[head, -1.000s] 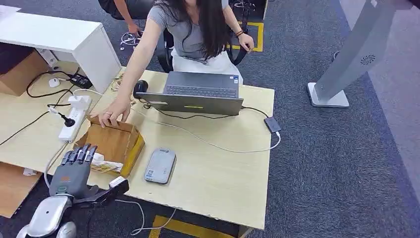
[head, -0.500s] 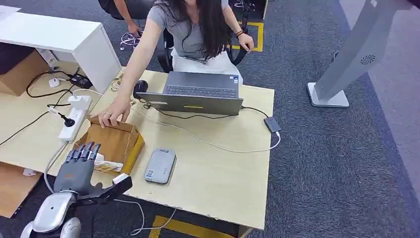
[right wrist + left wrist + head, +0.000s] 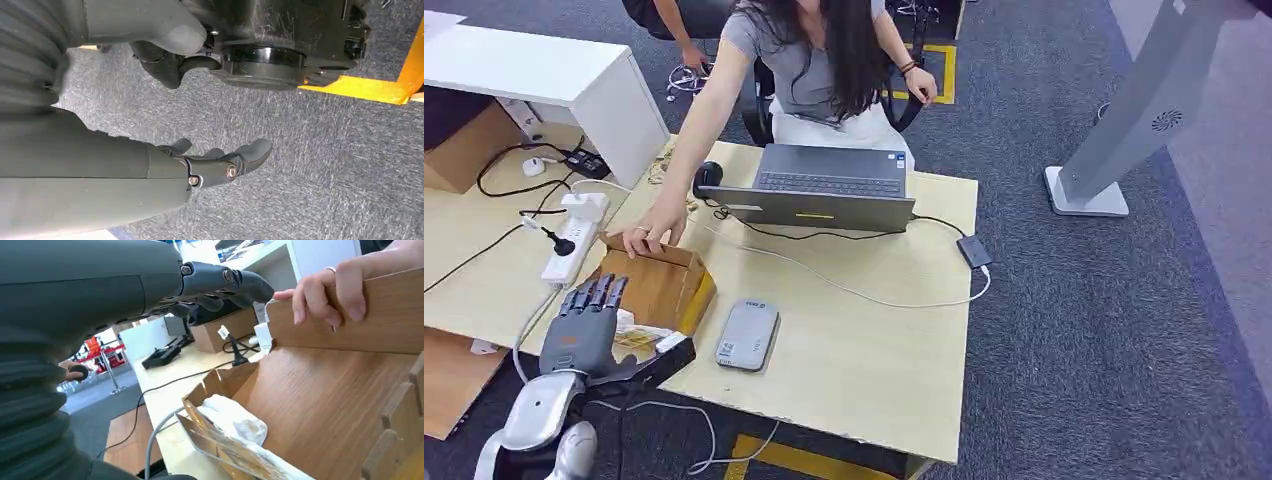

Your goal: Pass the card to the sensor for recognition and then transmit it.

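One person's hand [image 3: 649, 236] steadies the far wall of the box [image 3: 664, 290], likely so it stays put while the left hand [image 3: 584, 325], fingers spread and empty, hovers over its near end where the card [image 3: 639, 338] seems to lie among wrapped items. Right of the box sits the sensor [image 3: 747, 335]; its label is too small to read. Right hand [image 3: 215, 162] hangs over carpet, loosely spread, empty.

1. One laptop [image 3: 829, 187] is sitting on the tabletop [image 3: 864, 360].
2. One grey sensor pad [image 3: 747, 335] is lying beside one cardboard box [image 3: 656, 287].
3. One white power strip [image 3: 574, 235] is resting on the left.
4. One person's hand [image 3: 652, 232] is touching the box rim.
5. Two robot hands are showing: left [image 3: 584, 330], right [image 3: 220, 162].
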`<control>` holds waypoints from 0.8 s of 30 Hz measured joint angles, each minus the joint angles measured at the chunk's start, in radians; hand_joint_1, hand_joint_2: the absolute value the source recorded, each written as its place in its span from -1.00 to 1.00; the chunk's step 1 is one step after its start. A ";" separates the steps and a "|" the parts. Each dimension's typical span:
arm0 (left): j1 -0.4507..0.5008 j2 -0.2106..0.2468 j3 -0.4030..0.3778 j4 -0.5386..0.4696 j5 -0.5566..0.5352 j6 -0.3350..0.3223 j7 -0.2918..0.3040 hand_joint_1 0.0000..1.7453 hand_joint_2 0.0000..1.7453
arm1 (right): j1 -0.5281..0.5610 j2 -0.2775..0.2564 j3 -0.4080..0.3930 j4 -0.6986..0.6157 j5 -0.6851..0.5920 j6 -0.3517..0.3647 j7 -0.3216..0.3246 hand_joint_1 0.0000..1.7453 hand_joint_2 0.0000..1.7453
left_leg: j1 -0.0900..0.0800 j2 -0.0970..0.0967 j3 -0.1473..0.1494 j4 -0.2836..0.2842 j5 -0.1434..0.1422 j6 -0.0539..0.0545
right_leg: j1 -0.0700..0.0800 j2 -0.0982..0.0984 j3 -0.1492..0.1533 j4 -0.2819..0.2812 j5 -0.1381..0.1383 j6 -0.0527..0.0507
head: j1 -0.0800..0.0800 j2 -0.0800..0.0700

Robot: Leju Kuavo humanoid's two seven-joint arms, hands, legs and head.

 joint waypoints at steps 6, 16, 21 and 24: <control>-0.010 0.000 0.000 0.021 0.000 0.005 0.002 -1.00 1.00 | 0.000 0.000 0.000 0.000 0.000 0.002 0.000 -1.00 1.00 | 0.000 0.000 0.000 0.000 0.000 0.000 | 0.000 0.000 0.000 0.000 0.000 0.000 | 0.000 0.000; -0.014 0.000 0.000 0.034 0.000 -0.004 0.009 -1.00 1.00 | 0.000 0.000 -0.001 0.000 0.000 -0.003 0.000 -1.00 1.00 | 0.000 0.000 0.000 0.000 0.000 0.000 | 0.000 0.000 0.000 0.000 0.000 0.000 | 0.000 0.000; -0.014 -0.002 -0.001 0.034 0.000 -0.021 0.018 -1.00 1.00 | 0.000 0.000 -0.003 0.001 0.000 -0.006 0.000 -1.00 1.00 | 0.000 0.000 0.000 0.000 0.000 0.000 | 0.000 0.000 0.000 0.000 0.000 0.000 | 0.000 0.000; -0.014 -0.002 -0.003 0.034 0.000 -0.030 0.018 1.00 1.00 | -0.001 0.000 -0.004 0.002 0.000 -0.007 0.000 -1.00 1.00 | 0.000 0.000 0.000 0.000 0.000 0.000 | 0.000 0.000 0.000 0.000 0.000 0.000 | 0.000 0.000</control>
